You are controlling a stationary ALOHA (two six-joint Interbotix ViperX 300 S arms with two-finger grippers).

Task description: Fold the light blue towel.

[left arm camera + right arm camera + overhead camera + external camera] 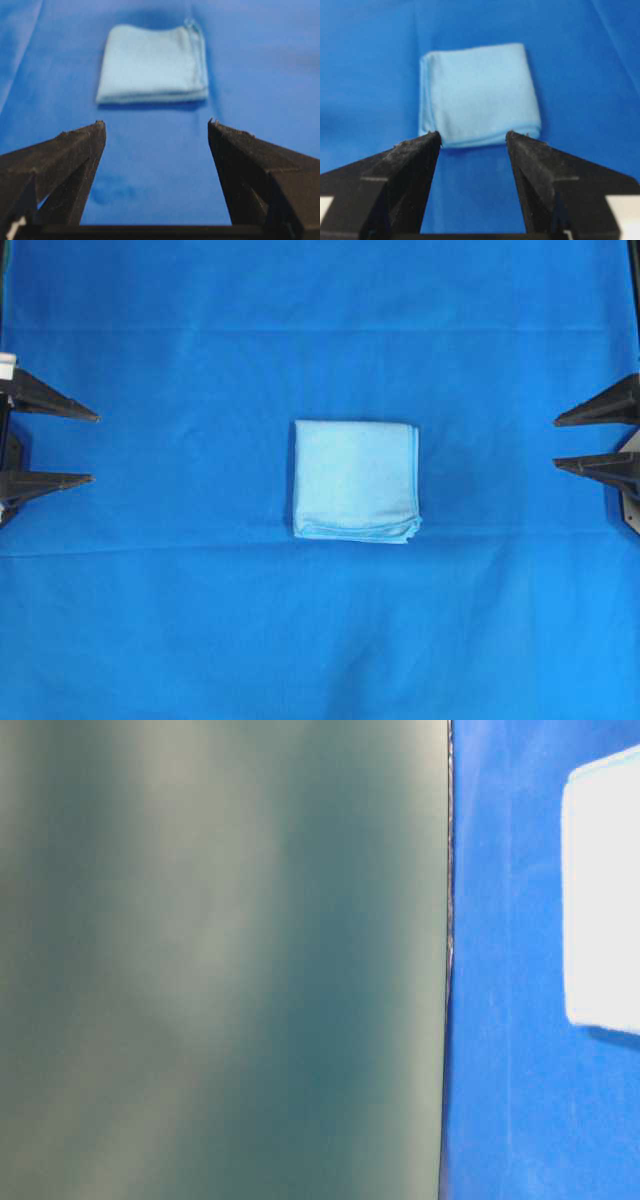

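The light blue towel (355,480) lies folded into a small thick square in the middle of the table, its layered edges along the near and right sides. In the left wrist view the light blue towel (152,64) sits well ahead of the fingertips, and in the right wrist view the light blue towel (480,94) lies just beyond them. At the far left edge my left gripper (95,448) stands open and empty, far from the towel. Opposite it, the right gripper (556,442) is open too, holding nothing. Both point towards the towel.
A large royal-blue cloth (200,620) covers the whole table, with faint crease lines across it. In the table-level view a blurred grey-green surface (220,960) fills the left two thirds, and only a corner of the towel (605,900) shows at the right.
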